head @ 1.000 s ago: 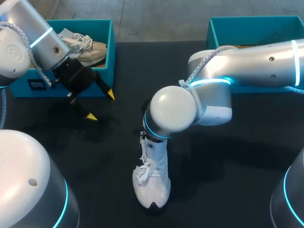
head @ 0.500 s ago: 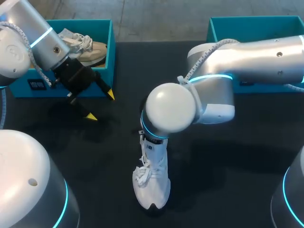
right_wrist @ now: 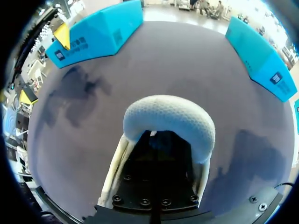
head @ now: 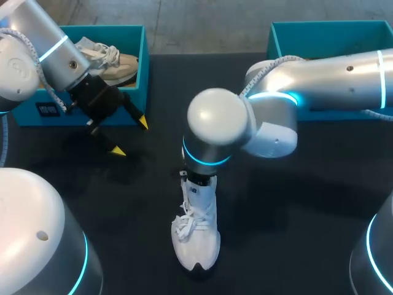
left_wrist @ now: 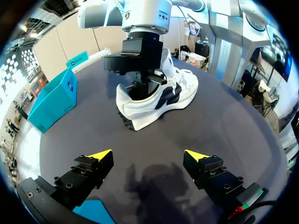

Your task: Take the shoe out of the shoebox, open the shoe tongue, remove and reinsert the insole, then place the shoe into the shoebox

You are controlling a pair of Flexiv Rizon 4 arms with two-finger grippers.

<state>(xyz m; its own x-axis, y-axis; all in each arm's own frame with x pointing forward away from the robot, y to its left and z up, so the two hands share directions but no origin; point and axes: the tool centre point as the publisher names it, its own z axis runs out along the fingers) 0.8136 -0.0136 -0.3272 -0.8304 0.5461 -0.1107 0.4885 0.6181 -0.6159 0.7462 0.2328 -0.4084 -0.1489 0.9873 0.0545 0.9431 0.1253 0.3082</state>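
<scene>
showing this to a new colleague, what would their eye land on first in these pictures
The white lace-up sneaker in the middle of the black tabletop stands out first, with the right gripper set down inside its opening from above. Next comes the left gripper, open, its bright yellow tips just in front of the teal shoebox at the far left, which holds a beige sneaker.
</scene>
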